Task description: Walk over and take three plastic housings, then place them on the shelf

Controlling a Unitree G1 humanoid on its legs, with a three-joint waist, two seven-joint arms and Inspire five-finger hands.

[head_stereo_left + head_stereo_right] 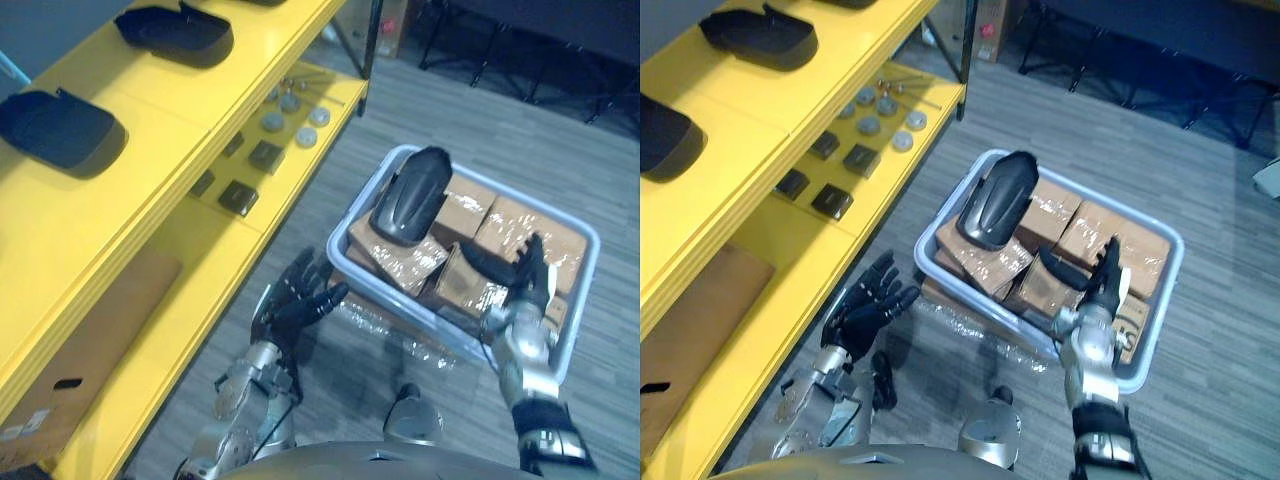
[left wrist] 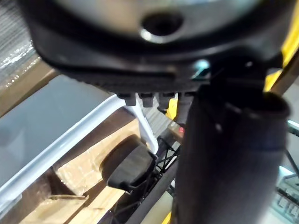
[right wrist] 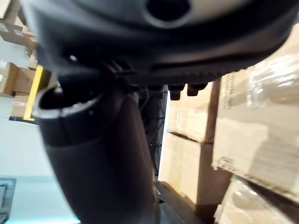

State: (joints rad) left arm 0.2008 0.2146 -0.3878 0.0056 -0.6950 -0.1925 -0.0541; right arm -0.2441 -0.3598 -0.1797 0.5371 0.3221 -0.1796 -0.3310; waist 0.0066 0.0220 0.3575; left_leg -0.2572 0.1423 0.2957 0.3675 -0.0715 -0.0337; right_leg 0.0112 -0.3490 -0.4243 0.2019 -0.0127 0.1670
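A dark plastic housing (image 1: 410,195) lies on wrapped cardboard boxes (image 1: 500,235) at the far left of a pale bin (image 1: 338,252) on wrapped cardboard. At least three more housings rest on the top board of the yellow shelf (image 1: 170,150), from far (image 1: 175,32) to near (image 1: 60,128). My left hand (image 1: 298,300) hovers by the bin's near left corner, fingers spread and empty. My right hand (image 1: 525,278) is over the boxes at the bin's near right, fingers straight, thumb out, holding nothing. In the left wrist view the housing (image 2: 128,165) shows past the bin's rim (image 2: 70,140).
The shelf's middle board carries small dark square parts (image 1: 240,195) and grey discs (image 1: 290,118). A cardboard box (image 1: 90,350) lies on the same board. Dark chair and table legs (image 1: 500,60) stand beyond the bin. Grey plank floor lies between the shelf and the bin.
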